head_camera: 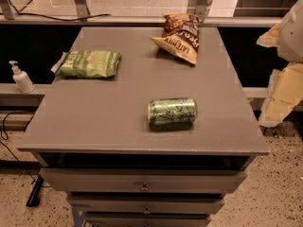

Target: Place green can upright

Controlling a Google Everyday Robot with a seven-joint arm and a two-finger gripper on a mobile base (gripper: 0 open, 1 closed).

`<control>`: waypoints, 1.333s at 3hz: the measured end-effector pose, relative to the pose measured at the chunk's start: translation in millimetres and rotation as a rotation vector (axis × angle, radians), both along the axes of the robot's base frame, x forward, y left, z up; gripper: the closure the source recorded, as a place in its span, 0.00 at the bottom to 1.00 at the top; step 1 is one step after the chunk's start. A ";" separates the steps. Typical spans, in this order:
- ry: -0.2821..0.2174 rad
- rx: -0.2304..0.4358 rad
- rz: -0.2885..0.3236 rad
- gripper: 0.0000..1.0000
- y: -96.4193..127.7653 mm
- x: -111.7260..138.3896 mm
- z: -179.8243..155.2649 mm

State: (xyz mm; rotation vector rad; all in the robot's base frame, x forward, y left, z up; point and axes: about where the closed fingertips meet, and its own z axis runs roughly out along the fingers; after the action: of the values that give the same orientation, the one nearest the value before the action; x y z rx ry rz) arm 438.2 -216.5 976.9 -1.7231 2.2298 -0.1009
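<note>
Green can [172,111] lies on its side, low-centre of frame, on the grey cabinet top [109,122]. My gripper [283,91] hangs at right edge, well apart; it's open. Nothing done yet: grasp, tip upright & release all left.

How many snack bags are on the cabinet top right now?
2. A green snack bag lies at the back left; a brown chip bag at the back right, behind the green can. None seems hidden. The gripper is partly in view at right.
</note>
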 end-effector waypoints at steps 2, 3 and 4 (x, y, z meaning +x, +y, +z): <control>-0.007 0.031 0.023 0.00 10.7 5.2 -1.1; -0.006 0.080 0.091 0.00 45.8 11.2 -15.3; -0.017 0.112 0.160 0.00 85.8 17.5 -33.5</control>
State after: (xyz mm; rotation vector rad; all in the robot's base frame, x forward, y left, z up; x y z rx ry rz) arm 455.8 -130.6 943.5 -1.8234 2.0361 0.0455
